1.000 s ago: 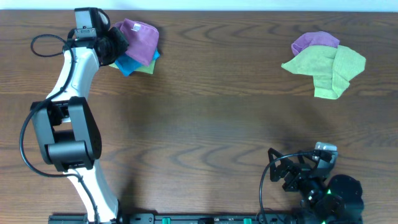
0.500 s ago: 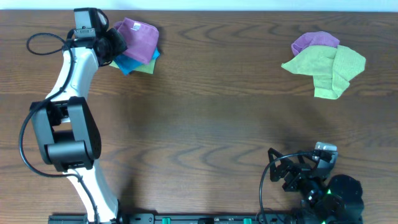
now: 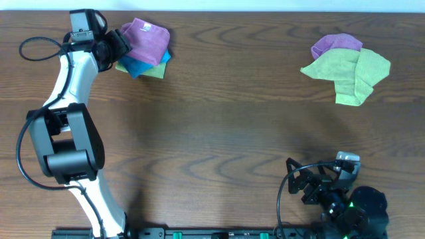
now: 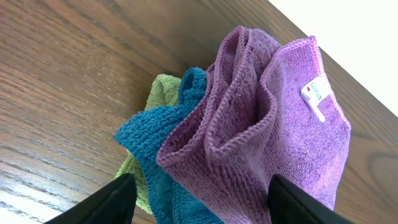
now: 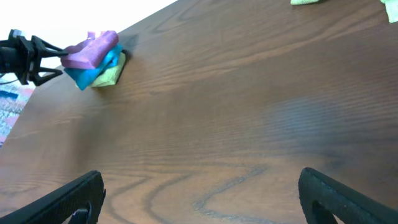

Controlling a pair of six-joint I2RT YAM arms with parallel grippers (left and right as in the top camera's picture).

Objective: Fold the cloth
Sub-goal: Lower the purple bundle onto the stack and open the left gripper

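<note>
The left fingers (image 4: 118, 200) are standing apart, open. In the left wrist view they are showing only as dark tips at the bottom corners. The near edge of the purple cloth (image 4: 273, 143) is lying between them, and neither tip is visibly pressing on it. From overhead, these fingers are sitting just beside the left side of the pile.

The purple cloth is lying folded and bunched into soft ridges, its stitched hem facing the wrist camera. A small white tag (image 4: 315, 99) is showing on its upper face. It is resting on top of a blue cloth (image 4: 152, 146), which is sticking out at the lower left. A green cloth (image 4: 160, 93) is peeking out from under both. The whole pile is sitting on the table (image 3: 219, 126), at its far left corner.

The left arm (image 3: 66, 86) is reaching from the near left edge up to that corner, with a black cable (image 3: 30, 50) looping beside the wrist.

The right fingers (image 5: 68, 200) are also standing wide open, with only bare table between them. They are hanging at the near right of the table, well apart from every cloth.

At the far right, a lime cloth (image 3: 352, 70) is lying crumpled. A second purple cloth (image 3: 335, 43) is showing from under its far edge.
</note>
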